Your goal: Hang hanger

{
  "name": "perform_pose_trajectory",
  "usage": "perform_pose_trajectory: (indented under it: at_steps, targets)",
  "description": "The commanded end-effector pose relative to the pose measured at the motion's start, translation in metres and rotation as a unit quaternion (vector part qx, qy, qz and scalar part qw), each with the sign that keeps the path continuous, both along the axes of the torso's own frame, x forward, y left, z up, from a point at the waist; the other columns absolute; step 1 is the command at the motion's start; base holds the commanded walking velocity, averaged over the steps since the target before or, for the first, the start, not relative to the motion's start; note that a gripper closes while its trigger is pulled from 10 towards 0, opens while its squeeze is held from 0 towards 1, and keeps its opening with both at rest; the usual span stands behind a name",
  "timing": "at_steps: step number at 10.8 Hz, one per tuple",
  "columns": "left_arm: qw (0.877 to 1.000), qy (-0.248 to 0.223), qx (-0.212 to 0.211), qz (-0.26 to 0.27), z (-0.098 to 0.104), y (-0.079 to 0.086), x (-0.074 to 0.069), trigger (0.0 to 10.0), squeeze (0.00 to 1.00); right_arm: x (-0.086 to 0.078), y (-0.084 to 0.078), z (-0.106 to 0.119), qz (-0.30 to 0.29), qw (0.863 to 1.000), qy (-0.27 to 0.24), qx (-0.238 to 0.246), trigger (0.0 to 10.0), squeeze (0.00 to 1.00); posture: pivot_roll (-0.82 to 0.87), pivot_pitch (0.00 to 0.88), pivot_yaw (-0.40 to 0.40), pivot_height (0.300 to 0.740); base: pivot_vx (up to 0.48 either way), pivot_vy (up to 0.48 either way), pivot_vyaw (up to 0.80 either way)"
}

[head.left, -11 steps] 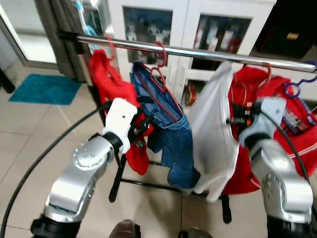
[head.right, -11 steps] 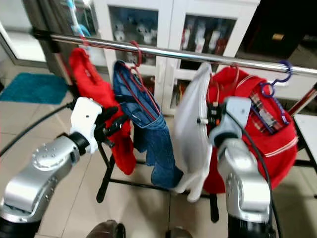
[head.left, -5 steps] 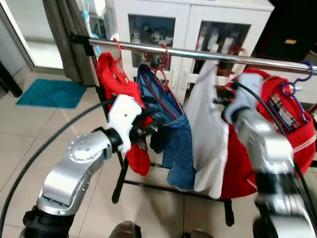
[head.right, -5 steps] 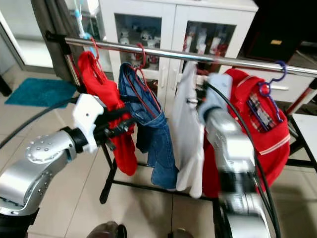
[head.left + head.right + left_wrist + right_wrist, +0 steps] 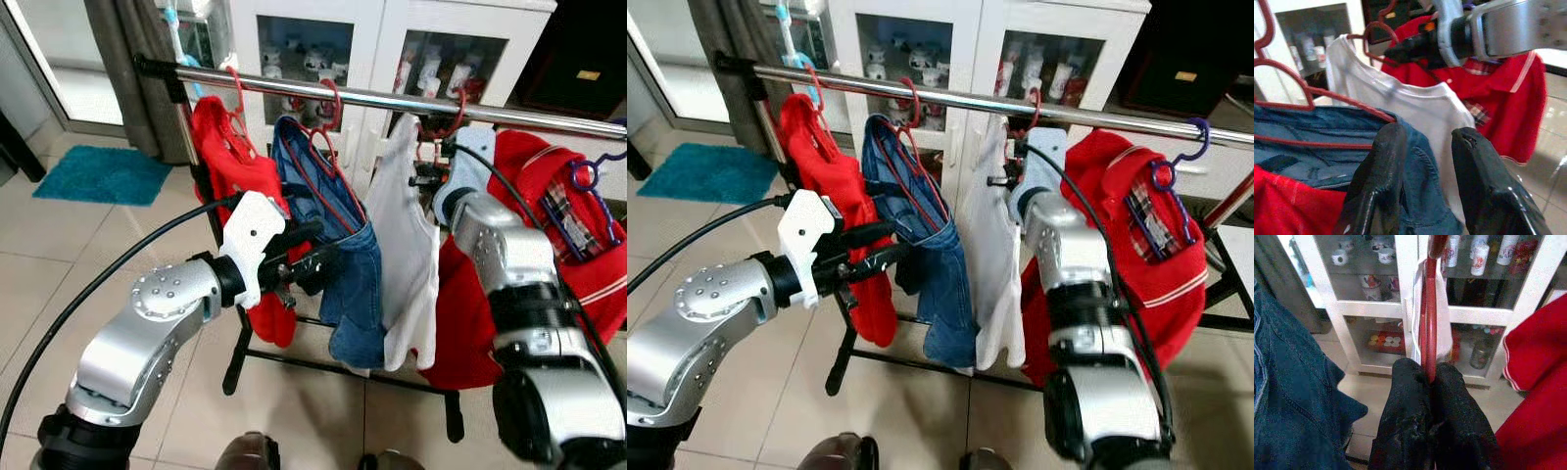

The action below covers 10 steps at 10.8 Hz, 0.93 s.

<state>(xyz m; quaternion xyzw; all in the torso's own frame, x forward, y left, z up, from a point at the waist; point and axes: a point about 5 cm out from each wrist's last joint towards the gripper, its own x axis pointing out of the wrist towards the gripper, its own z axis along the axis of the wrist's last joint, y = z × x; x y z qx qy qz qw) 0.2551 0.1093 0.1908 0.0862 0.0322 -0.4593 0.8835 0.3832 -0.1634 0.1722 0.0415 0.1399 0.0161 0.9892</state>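
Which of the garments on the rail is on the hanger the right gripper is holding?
The white T-shirt, hanging between the blue jeans and the red polo shirt. The right gripper has its jaws shut on that shirt's red hanger.

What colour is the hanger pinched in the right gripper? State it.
Red: the thin hanger runs up from the right gripper, clearest in the right wrist view.

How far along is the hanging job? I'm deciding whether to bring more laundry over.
Done: jeans and two red garments already hang on the rail. In hand: the right gripper is shut on the red hanger carrying the white shirt, its hook up at the rail. Whether the hook is seated over the rail I can't tell. Left: release it. The left gripper is open beside the jeans.
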Motion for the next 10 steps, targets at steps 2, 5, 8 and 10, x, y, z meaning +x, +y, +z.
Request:
perform_pose_trajectory:
  at_steps: [2, 5, 8, 10]
  targets:
    - [1.000, -0.005, -0.006, -0.027, 0.007, -0.005, -0.005, 10.0, 0.00, 0.004, -0.007, 0.003, -0.017, 1.000, -0.002, 0.008, 10.0, 0.00, 0.14, 0.064, -0.001, 0.740, 0.000, 0.000, 0.00]
    - [0.999, 0.003, -0.010, -0.046, 0.009, -0.007, -0.008, 10.0, 0.00, 0.008, -0.008, -0.004, -0.017, 0.999, 0.028, 0.003, 10.0, 0.00, 0.14, 0.070, -0.003, 0.740, 0.000, 0.000, 0.00]
    - [0.999, 0.011, -0.011, -0.031, 0.006, -0.004, -0.010, 10.0, 0.00, 0.002, -0.006, -0.003, 0.003, 1.000, -0.010, -0.012, 10.0, 1.00, 0.14, 0.072, -0.003, 0.740, 0.000, 0.000, 0.00]
    - [0.997, 0.013, -0.027, 0.072, -0.004, 0.007, -0.003, 10.0, 0.00, -0.014, -0.005, 0.012, 0.010, 0.998, -0.063, 0.021, 10.0, 1.00, 0.13, 0.070, 0.009, 0.740, 0.000, 0.000, 0.00]
